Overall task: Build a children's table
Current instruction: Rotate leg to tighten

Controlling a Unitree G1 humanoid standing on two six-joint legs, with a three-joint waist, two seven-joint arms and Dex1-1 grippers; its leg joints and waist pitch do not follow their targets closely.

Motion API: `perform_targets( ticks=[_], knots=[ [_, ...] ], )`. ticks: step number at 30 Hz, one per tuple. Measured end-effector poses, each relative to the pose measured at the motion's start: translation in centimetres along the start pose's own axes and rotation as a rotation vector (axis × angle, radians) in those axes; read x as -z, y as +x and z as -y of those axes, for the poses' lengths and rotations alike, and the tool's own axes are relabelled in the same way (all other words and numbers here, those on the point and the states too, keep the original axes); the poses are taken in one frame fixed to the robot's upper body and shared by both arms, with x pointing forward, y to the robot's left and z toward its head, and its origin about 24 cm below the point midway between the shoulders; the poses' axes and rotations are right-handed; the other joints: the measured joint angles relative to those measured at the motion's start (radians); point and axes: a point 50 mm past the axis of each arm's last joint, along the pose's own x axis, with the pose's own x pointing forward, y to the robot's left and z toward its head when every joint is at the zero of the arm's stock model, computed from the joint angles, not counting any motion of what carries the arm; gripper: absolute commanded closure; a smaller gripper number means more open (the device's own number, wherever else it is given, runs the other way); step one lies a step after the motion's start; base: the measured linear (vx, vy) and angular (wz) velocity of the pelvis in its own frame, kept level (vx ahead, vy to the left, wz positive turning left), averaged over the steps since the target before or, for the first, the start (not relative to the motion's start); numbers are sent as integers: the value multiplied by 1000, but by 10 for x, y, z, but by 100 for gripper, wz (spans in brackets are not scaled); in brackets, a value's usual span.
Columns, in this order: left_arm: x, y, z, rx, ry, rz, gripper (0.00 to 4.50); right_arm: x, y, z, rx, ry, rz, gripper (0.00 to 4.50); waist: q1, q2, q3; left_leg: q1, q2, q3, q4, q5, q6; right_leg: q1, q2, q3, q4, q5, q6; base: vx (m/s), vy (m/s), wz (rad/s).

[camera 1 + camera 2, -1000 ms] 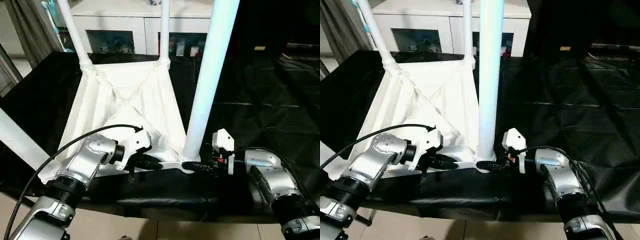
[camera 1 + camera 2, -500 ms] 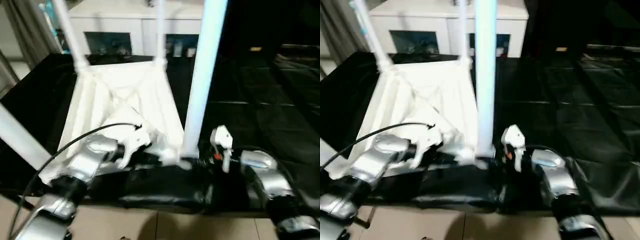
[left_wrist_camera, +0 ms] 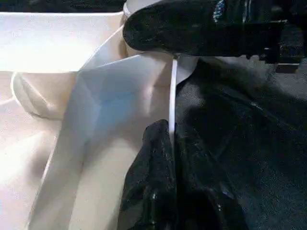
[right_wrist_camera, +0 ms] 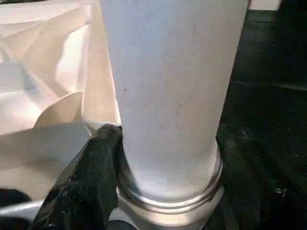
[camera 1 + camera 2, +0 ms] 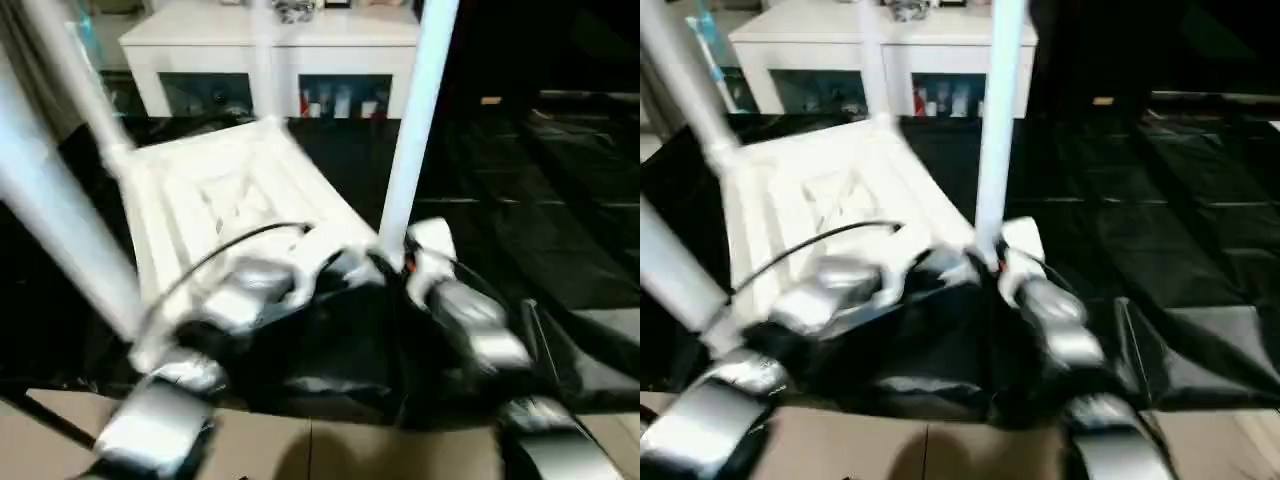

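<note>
My left gripper (image 3: 169, 143) pinches the table top's (image 5: 215, 190) thin rim; my right gripper (image 4: 158, 191) clasps the stiff, light-looking leg (image 4: 168, 96) low down.

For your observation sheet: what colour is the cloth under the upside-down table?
Black cloth, best seen in the right eye view.

White table top (image 5: 225, 195) upside down, legs (image 5: 415, 120) standing in sockets
</note>
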Motion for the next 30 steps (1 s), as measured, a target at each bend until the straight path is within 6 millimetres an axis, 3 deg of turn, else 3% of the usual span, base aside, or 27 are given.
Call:
perform_targets(
  ticks=[7,9,18,22,26,30],
  knots=[
    [1,2,0,8,12,7,450,1,0,1,4,-20,11,186,1,3,-2,0,-2,-1,-1,0,0,0,-1,1,0,0,0,0,0,0],
    [1,2,0,10,20,9,450,1,-1,1,3,-4,16,116,1,3,-2,0,-3,-1,-4,0,0,0,-2,0,0,0,0,0,0,0],
    [2,-2,-6,-1,32,12,450,4,-4,-2,-29,-4,40,62,-5,-2,1,0,-5,-5,-10,0,0,-3,-1,-2,-1,0,1,0,0,0],
    [0,0,-4,7,55,26,450,3,-24,13,-124,-15,107,62,6,-3,2,-2,-6,-4,-16,0,1,-3,-1,0,-6,0,1,0,0,0],
    [-1,-1,-2,28,5,105,383,-6,-48,23,-324,-55,183,56,17,-8,5,-3,-5,-4,-16,2,3,-4,-1,-1,-5,0,1,0,0,0],
    [-4,-3,-1,39,22,151,362,-15,-62,28,-436,-12,218,56,22,-10,6,-6,-5,-4,-13,4,6,-4,0,0,-5,4,-2,0,0,0]
  ],
)
